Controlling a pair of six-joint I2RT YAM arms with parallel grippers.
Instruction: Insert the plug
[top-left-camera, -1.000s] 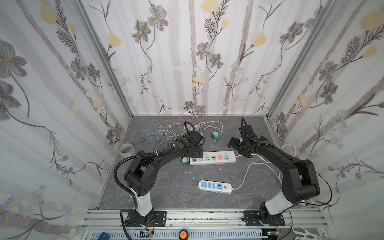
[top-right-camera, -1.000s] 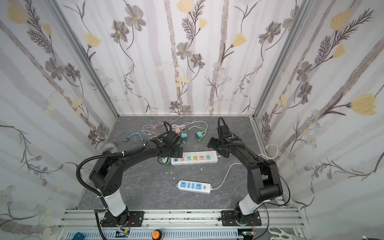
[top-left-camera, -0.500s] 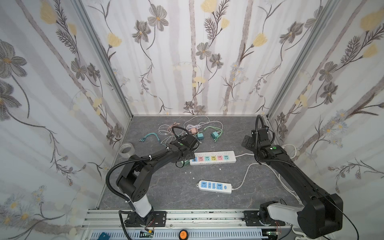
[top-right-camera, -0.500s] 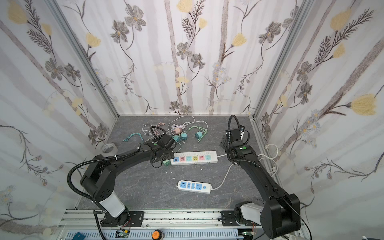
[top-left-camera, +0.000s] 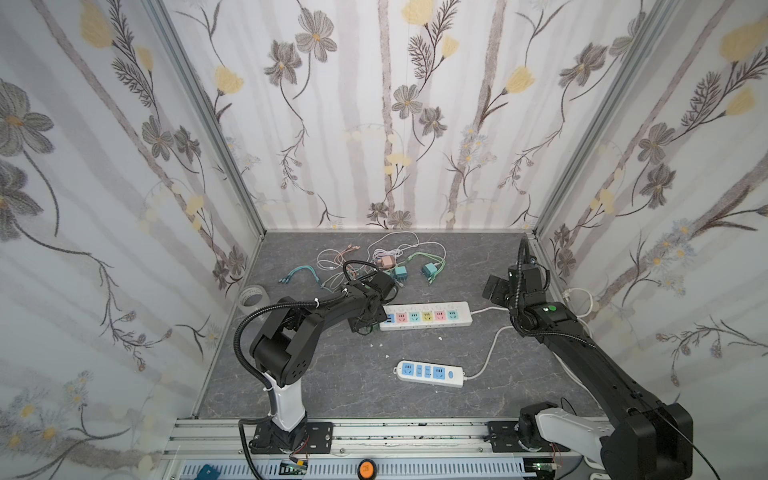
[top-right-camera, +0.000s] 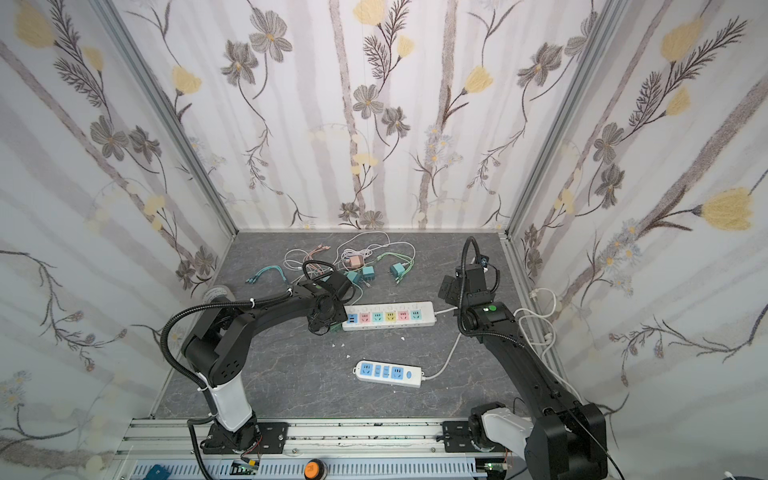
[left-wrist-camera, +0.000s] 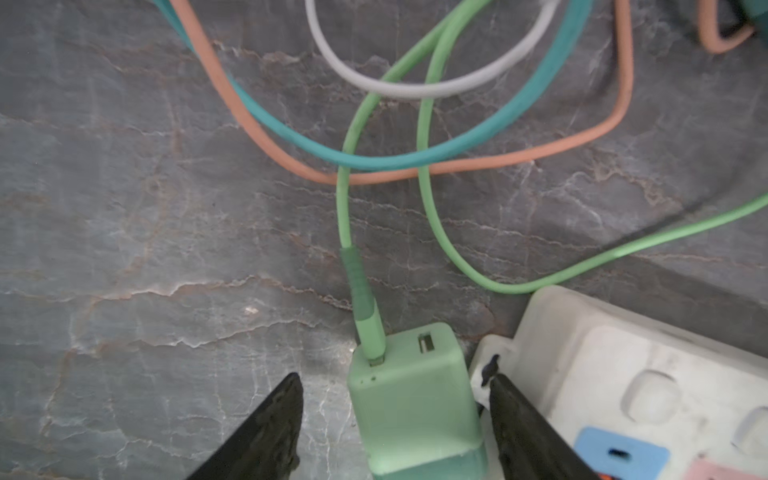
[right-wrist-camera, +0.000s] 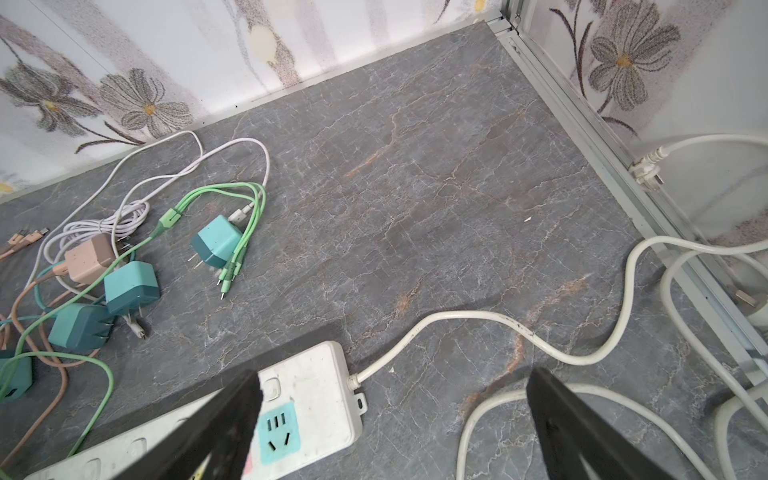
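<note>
Left gripper (left-wrist-camera: 392, 378) shifting to left end of white multi-socket power strip (left-wrist-camera: 623, 374), jaws narrowing, not yet clamping, straddling pale-green cube charger plug (left-wrist-camera: 411, 399) lying just beside strip, cable end pointing away; right gripper (right-wrist-camera: 395, 376) backing off right, jaws wide, holding nothing.

I see bright, even light from overhead; the power strip (right-wrist-camera: 316, 370) casts a soft shadow. My left wrist view is slightly blurred; both top views bow at edges.
</note>
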